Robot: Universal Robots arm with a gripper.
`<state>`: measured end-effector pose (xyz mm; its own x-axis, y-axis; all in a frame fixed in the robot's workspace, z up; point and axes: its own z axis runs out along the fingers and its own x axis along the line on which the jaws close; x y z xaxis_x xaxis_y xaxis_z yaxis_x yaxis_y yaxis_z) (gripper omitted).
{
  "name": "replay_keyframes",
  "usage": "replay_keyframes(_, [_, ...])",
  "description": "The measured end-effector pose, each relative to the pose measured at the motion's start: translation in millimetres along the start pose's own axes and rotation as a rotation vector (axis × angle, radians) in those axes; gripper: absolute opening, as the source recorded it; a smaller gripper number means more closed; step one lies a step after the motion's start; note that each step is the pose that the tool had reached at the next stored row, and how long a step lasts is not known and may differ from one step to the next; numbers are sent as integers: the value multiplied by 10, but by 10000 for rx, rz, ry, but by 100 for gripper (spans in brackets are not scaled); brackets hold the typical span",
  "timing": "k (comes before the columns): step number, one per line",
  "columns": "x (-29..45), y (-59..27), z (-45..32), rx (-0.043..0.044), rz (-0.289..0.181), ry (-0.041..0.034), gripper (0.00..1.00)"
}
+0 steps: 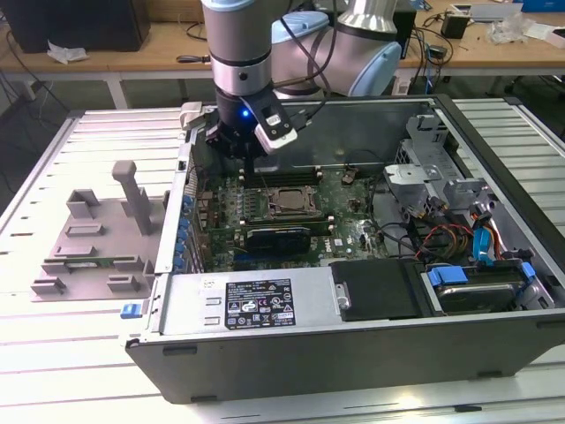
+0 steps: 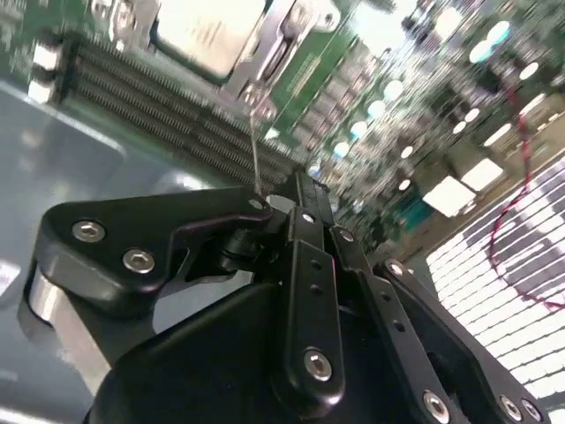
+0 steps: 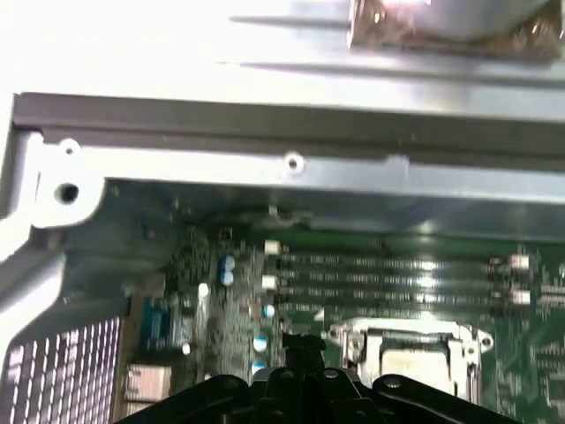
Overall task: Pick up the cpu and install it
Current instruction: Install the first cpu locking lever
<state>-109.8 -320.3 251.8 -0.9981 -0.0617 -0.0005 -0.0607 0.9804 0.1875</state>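
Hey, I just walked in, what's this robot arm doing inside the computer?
A robot arm is working inside an open computer case. Its gripper hangs shut just above the motherboard, beside the socket. The cpu already lies in that socket, silvery top up, and the gripper holds nothing visible.

Black gripper (image 2: 303, 187) hogs the foreground, its two fingers (image 2: 311, 265) running together to a closed tip. Take that tip as the middle of the dial. The cpu (image 2: 205, 26) is out at 11 o'clock, silvery top showing, lying inside the metal socket frame (image 2: 284, 40). A thin wire lever (image 2: 255, 146) stands up by the frame and ends right beside the tip, can't tell if they touch. Memory slots (image 2: 150, 102) run at 10 o'clock, with blurry green motherboard (image 2: 371, 62) at 1, a red cable (image 2: 519, 168) at 3 and a bright slatted panel (image 2: 503, 274) at 4.
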Motion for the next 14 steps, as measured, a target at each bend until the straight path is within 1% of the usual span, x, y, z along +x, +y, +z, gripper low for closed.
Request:
replay_keyframes(1, [5,0,0,-222,-2,-16,11])
replay_keyframes(2, [8,-1,0,-402,-5,-30,11])
replay_keyframes(3, [10,-1,0,-621,-9,-46,11])
replay_keyframes(4, [10,-1,-1,-652,-9,-48,11])
replay_keyframes(6, [7,-1,0,-655,-9,-48,11])
replay_keyframes(8, [-23,-3,-1,-654,-9,-48,11])
replay_keyframes(11, [-108,-8,-2,-653,-7,-49,11])
replay_keyframes(12, [-162,-12,-3,-653,-9,-48,11])
replay_keyframes(14, [-243,-16,-3,-653,-7,-49,11])
